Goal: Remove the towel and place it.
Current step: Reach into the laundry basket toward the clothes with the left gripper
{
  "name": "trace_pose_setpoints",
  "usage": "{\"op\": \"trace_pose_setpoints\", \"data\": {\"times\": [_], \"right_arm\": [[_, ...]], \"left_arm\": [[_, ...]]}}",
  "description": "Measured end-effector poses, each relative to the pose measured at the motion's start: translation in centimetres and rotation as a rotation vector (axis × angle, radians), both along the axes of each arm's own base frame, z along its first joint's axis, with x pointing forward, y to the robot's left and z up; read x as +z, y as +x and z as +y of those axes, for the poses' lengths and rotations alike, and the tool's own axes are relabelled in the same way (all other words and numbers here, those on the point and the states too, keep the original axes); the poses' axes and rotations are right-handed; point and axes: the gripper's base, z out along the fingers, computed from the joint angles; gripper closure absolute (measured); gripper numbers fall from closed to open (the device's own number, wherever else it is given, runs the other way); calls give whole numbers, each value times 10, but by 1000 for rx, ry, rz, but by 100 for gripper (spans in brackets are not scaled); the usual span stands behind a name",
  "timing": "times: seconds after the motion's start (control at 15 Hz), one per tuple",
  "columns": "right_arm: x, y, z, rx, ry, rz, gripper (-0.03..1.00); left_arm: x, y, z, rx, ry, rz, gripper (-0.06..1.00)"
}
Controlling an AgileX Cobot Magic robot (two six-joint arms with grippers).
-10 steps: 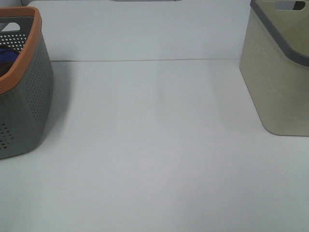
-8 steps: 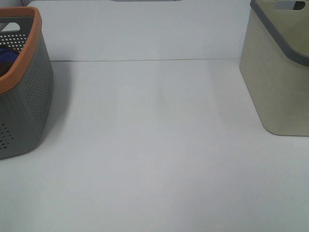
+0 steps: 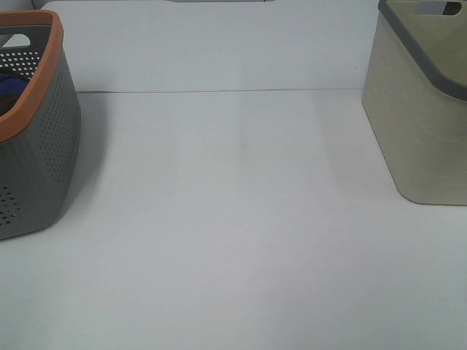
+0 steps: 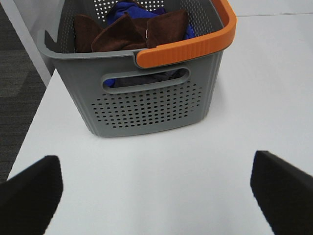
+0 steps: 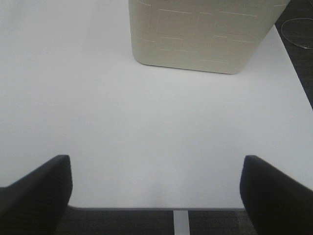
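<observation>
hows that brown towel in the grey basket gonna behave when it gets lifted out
Probably floppy: the brown towel lies crumpled in soft folds, so it should droop from a single pinch. Its plush surface likely grips well rather than slipping. It lies bunched against the blue cloth, which may drag along.

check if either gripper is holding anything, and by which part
Nothing is held. The left gripper and right gripper are both open and empty; the towel lies in the grey basket, untouched.
</observation>
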Motion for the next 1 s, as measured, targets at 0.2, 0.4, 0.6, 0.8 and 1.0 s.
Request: {"op": "trace_pose_setpoints", "data": {"times": [0.2, 0.4, 0.6, 0.8, 1.0], "right_arm": [[0, -1, 0, 71, 4, 0, 6], [0, -1, 0, 107, 4, 0, 6], [0, -1, 0, 108, 4, 0, 6], [0, -1, 0, 108, 4, 0, 6], [0, -1, -1, 97, 2, 1, 6]], "left_arm": [[0, 0, 0, -1, 3, 0, -5], [0, 0, 0, -1, 3, 0, -5], [0, 0, 0, -2, 4, 0, -5], [0, 0, 0, -2, 4, 0, -5], [0, 0, 0, -2, 4, 0, -5]]}}
